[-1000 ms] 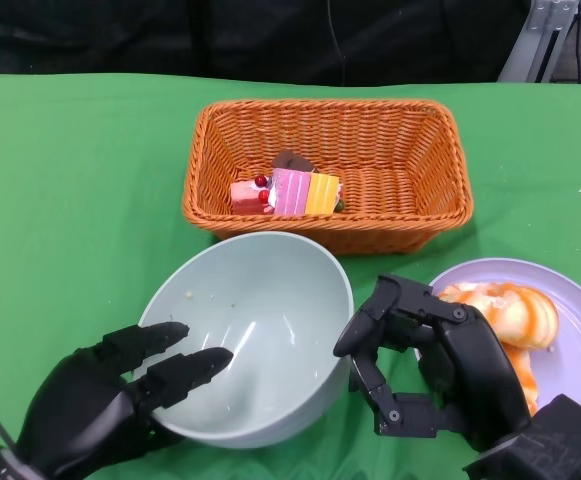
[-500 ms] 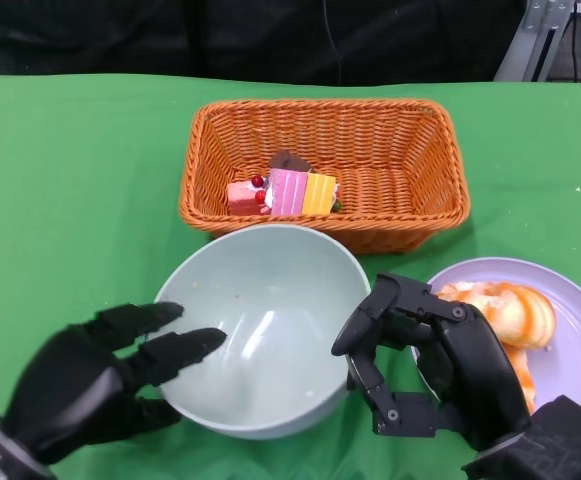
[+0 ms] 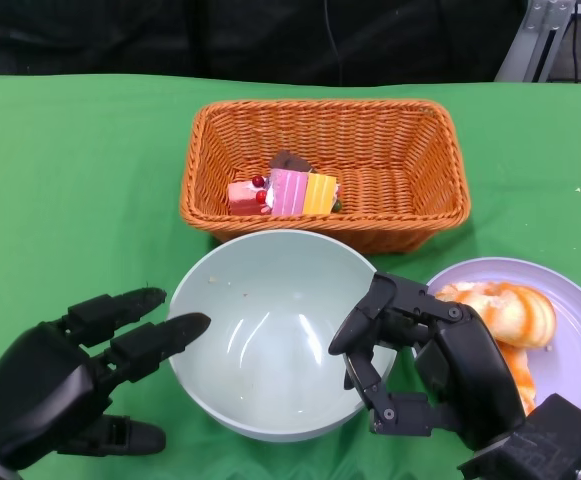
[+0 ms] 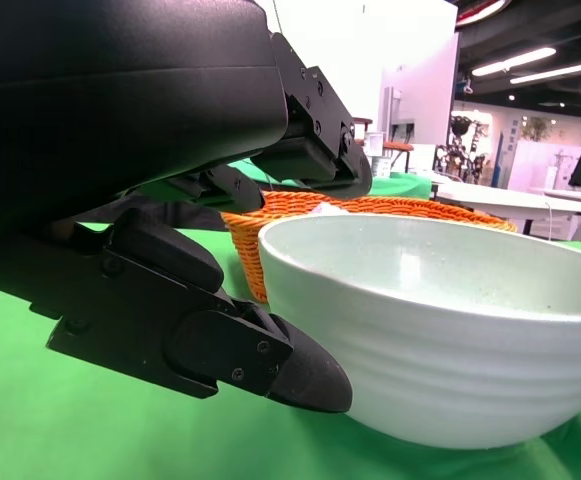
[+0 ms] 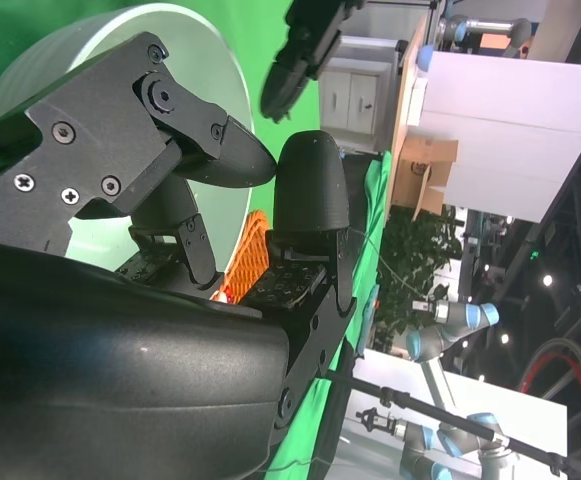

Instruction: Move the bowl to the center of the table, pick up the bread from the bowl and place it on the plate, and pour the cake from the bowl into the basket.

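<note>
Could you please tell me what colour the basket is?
Orange-brown wicker basket; the head view shows it best.

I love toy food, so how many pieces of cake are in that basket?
2 that I can make out: a pink cake and a pink-and-yellow cake touching it, in the basket. Something dark behind them is unclear.

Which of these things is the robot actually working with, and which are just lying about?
Part of the job:
- pale green bowl, standing empty
- cake pieces in the wicker basket
- bread on the lilac plate
- open left hand and shut right hand, both beside the bowl

Just lying about:
- nothing else on the green tablecloth
</note>
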You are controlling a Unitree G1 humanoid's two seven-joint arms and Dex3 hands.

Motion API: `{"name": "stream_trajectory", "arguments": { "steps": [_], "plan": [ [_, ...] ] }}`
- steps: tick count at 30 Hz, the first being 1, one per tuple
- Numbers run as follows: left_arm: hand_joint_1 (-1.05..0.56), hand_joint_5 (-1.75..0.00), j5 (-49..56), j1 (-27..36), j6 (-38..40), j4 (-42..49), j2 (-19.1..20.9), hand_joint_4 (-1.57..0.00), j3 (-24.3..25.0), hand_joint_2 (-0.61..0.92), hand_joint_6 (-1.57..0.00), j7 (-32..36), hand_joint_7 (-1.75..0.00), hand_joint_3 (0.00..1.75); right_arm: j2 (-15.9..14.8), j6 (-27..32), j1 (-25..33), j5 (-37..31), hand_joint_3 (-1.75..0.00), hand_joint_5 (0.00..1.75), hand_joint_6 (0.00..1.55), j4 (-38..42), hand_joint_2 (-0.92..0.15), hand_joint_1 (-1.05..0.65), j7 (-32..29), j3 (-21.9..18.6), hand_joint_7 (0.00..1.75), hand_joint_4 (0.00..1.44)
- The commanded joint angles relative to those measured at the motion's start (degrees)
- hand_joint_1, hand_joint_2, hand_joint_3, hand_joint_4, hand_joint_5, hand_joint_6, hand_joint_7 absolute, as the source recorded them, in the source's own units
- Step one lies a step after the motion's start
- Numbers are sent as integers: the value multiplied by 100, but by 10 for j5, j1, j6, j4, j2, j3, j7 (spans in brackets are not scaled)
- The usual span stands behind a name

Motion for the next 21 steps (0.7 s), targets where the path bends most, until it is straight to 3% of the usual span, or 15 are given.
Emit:
{"name": "stream_trajectory", "arguments": {
  "steps": [1,4,6,12,13,14,15,17,19,21],
  "plan": [
    [-89,0,-40,6,-26,2,20,-27,21,92,-28,-40,0,17,0,-3,2,4,-120,160,71,-5,-45,-15,-2,-3,139,80],
    [-88,-2,-85,4,-68,27,3,-28,33,92,-30,-53,-2,20,-2,-4,0,3,-121,160,71,-3,-45,-16,-2,-5,140,81],
    [-78,-3,-150,1,-112,52,-24,-32,37,92,-34,-77,-3,18,-3,-6,-1,6,-121,160,71,0,-44,-16,0,-7,140,81],
    [-42,-14,-423,0,-193,87,-120,-70,24,92,-67,-220,-7,11,-6,-14,-3,15,-119,160,71,8,-45,-17,8,-11,139,80],
    [-32,-21,-482,1,-182,74,-135,-84,16,92,-81,-259,-12,14,-6,-13,-2,13,-118,160,71,7,-45,-17,7,-11,139,81],
    [-24,-45,-535,3,-166,58,-148,-95,10,92,-98,-298,-26,20,-6,-12,-2,11,-118,160,71,6,-45,-16,6,-12,139,80],
    [-19,-68,-578,5,-145,41,-157,-94,7,92,-102,-334,-40,24,-6,-10,-1,11,-118,160,71,5,-45,-16,5,-13,138,80],
    [-14,-106,-643,11,-100,12,-169,-89,9,92,-99,-402,-76,32,-5,-9,-1,12,-118,160,71,6,-46,-15,4,-15,138,80],
    [-12,-119,-689,18,-55,-10,-179,-87,20,92,-96,-463,-89,34,-4,-12,-4,17,-119,160,71,11,-46,-15,6,-17,138,80],
    [-2,-137,-727,24,-6,-28,-190,-82,35,88,-85,-522,-121,52,-5,-16,-7,22,-119,160,71,18,-45,-14,10,-21,137,80]
  ]
}}
